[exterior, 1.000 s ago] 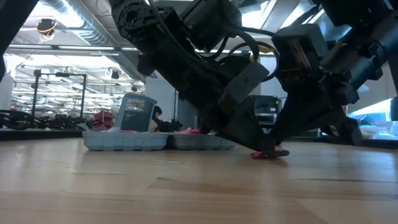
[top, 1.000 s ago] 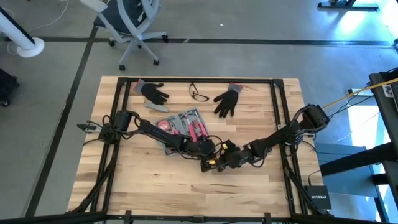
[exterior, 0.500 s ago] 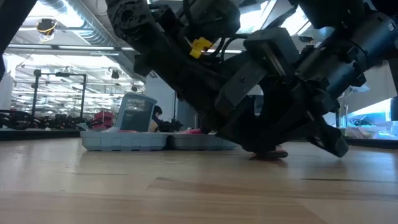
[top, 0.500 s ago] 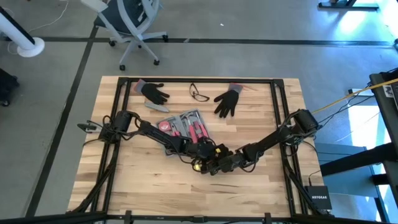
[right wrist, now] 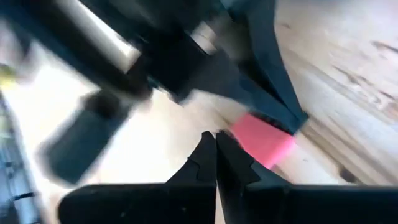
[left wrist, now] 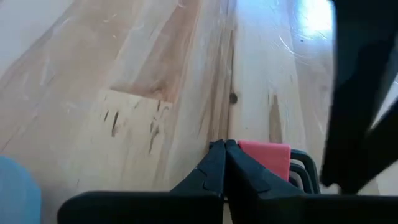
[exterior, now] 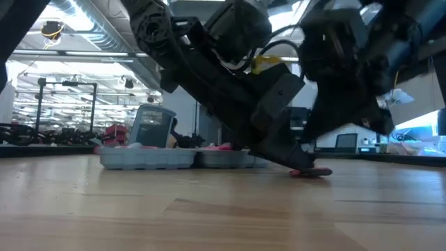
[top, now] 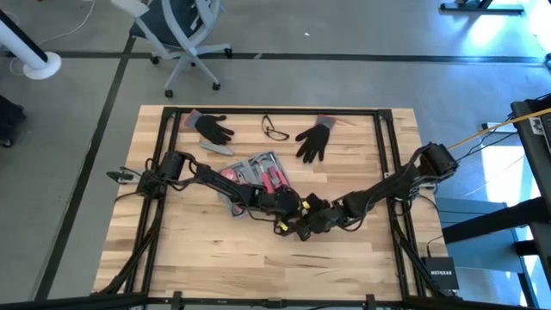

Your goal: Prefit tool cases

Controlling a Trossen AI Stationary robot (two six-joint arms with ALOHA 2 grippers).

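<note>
The open blue-grey tool case [top: 236, 191] lies flat left of the table's middle, with red-handled tools in its recesses; it shows in the low view [exterior: 146, 158] too. A small pink-and-black tool [exterior: 307, 172] lies on the wood to the right of the case. My left gripper [left wrist: 224, 148] is shut, its tips down at that tool. My right gripper [right wrist: 216, 140] is shut and hangs above the table [exterior: 348, 84], close beside the left one [top: 293, 215]. My left gripper has its shut fingertips [right wrist: 292, 118] against the edge of the pink tool [right wrist: 261, 140]. It comes slanting down from the table's left. The tool lies flat on the wood. Whether the tips press on it or only rest beside it, I cannot tell.
Two black gloves [top: 211, 127] [top: 313, 139], a pair of glasses [top: 275, 130] and a small grey bar [top: 215, 148] lie along the far edge. Bare wood stretches along the near edge [top: 258, 267]. The two arms meet just right of the case.
My right gripper first pushed in low toward the left gripper and the pink tool, then drew back toward the table's right and rose off the wood. My left gripper stayed down at the tool.
</note>
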